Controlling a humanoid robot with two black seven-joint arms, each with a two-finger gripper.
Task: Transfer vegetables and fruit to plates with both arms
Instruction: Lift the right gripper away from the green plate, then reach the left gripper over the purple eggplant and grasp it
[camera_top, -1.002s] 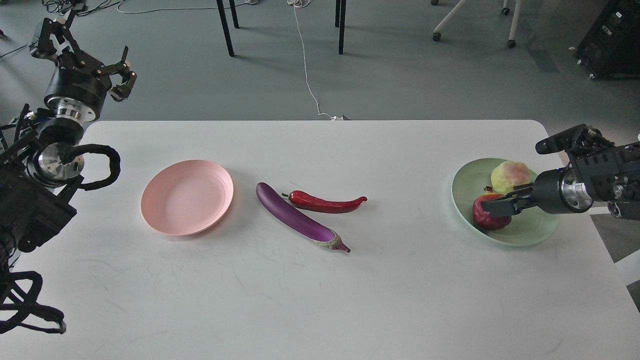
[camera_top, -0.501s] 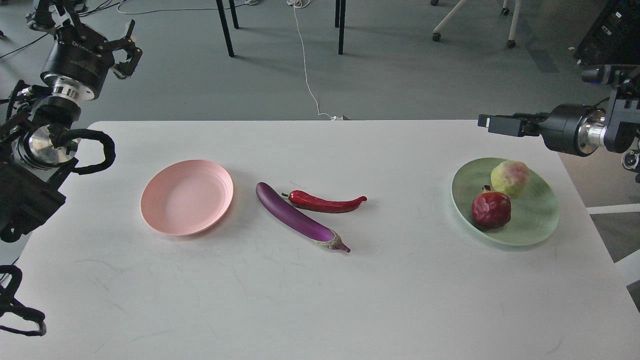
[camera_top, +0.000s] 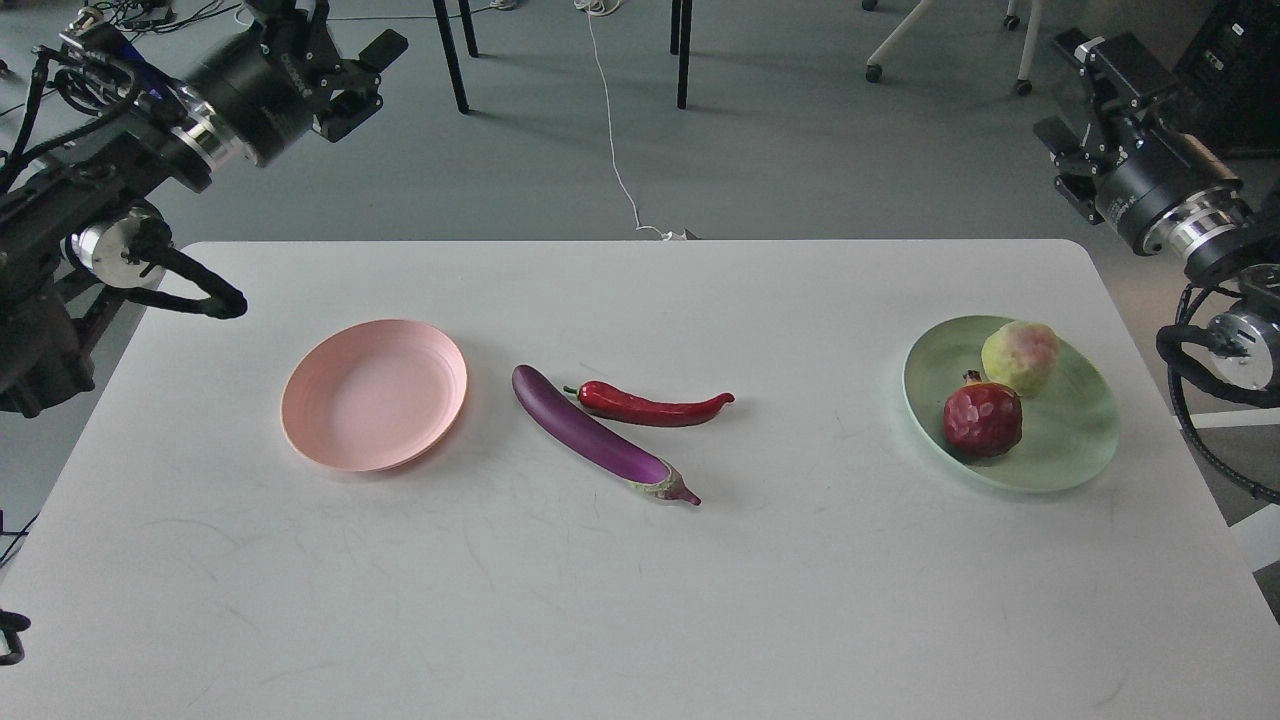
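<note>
You're looking down on a broad white table with rounded far corners and faint scuffs, standing on a grey floor. A white cable trails across that floor between black chair legs, and white castor legs show at the far right.

Your left gripper is up off the far-left corner, holding nothing; its fingers overlap, so you can't tell how wide they stand. Your right gripper hangs beyond the far-right corner, also empty, and its fingers are just as hard to separate.

Both are well apart from the produce. The long glossy purple eggplant lies mid-table, with the curved glossy red chili pepper just beside it. The round pale pink plate, bare, sits to their left. At the right, the round mint-green plate carries the dimpled dark red fruit and the pale yellow-green blushed fruit.
</note>
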